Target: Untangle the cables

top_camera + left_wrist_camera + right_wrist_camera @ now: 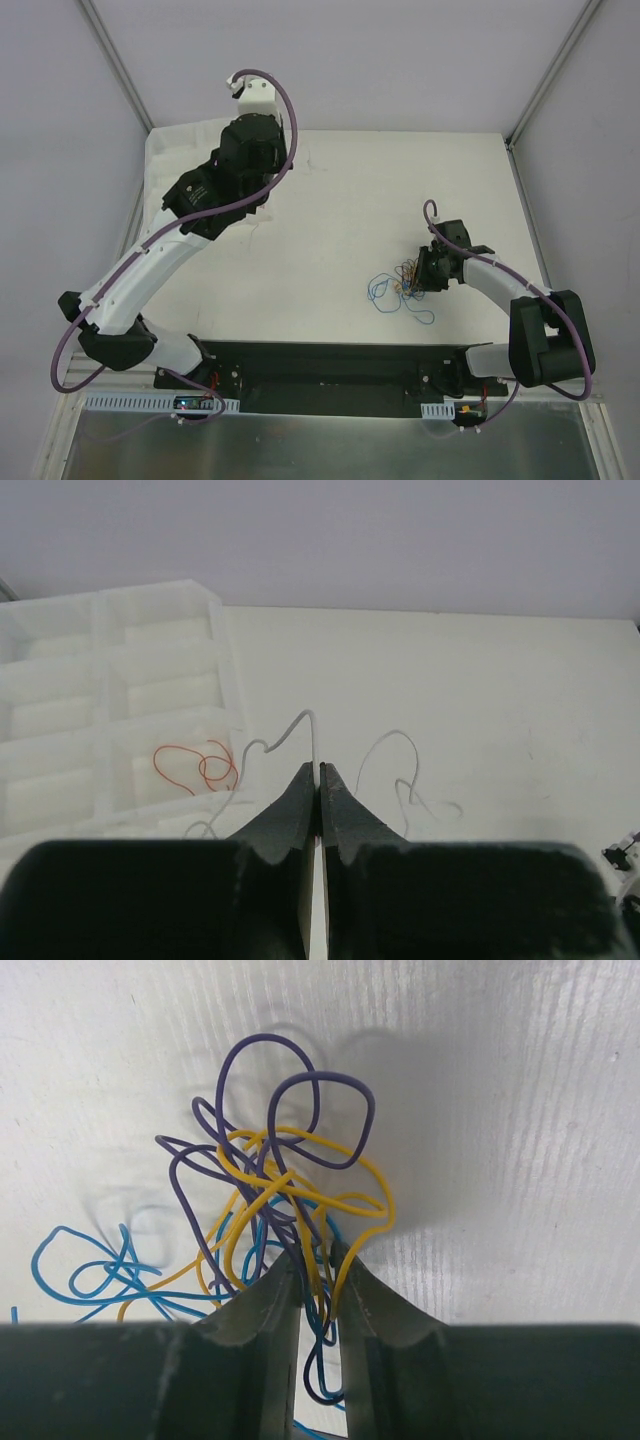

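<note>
The cables (290,1175) are a knot of thin purple, yellow and blue wires, lying at the table's right (400,280). My right gripper (318,1255) is closed down on the knot. Its jaws stand a narrow gap apart, with yellow, purple and blue strands pinched between them (420,272). Blue loops (100,1270) trail out to the left. My left gripper (320,768) is shut on a thin pale grey wire (290,730) beside a white compartment tray (225,670). An orange-red wire (195,765) lies in one compartment. A second pale wire (400,770) rests on the table.
The left arm (215,185) reaches into the table's back left corner and covers its own fingers in the top view. A black base rail (330,375) runs along the near edge. Metal frame posts (115,60) and grey walls close in the table.
</note>
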Tool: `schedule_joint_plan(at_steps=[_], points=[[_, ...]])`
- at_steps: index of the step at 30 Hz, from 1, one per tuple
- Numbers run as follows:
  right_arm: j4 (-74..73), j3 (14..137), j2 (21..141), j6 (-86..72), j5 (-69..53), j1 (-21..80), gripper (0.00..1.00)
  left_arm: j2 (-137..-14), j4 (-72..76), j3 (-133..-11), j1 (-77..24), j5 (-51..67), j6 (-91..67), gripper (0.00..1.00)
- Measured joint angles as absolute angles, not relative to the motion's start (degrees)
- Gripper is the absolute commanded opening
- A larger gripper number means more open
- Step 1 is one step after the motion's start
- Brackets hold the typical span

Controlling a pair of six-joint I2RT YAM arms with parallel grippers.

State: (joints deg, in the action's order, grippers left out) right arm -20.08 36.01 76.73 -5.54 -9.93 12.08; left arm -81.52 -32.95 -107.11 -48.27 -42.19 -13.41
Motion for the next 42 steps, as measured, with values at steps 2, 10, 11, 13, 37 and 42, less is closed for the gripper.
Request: schedule_joint_plan(at_steps=[2, 10, 11, 13, 37, 42], points=[[-20.05, 36.01, 76.73, -5.54, -9.96, 12.08, 0.23, -80.27, -32.77, -104.27, -48.27, -42.04, -14.66, 0.0], [-20.03, 36.01, 76.73, -5.52, -10.07, 12.08, 0.24, -76.23, -32.4, -88.16, -47.88, -39.53, -22.35, 0.0], [-20.03, 36.01, 76.73, -5.5, -10.09, 12.08, 0.24, -76.09, -32.45, -86.39, -47.75, -39.09, -23.31, 0.0], [-20.03, 36.01, 76.73, -5.52, -10.15, 12.08, 0.25, -75.96, -32.56, -82.19, -46.94, -37.28, -25.39, 0.0], [-19.94, 36.01, 76.73, -5.5, -10.55, 11.9, 0.26, -94.13, -36.51, -86.5, -43.16, 5.76, -29.45, 0.0], [-19.94, 36.01, 76.73, -5.48, -10.59, 11.9, 0.26, -97.06, -37.45, -86.52, -42.94, 7.55, -29.67, 0.0]])
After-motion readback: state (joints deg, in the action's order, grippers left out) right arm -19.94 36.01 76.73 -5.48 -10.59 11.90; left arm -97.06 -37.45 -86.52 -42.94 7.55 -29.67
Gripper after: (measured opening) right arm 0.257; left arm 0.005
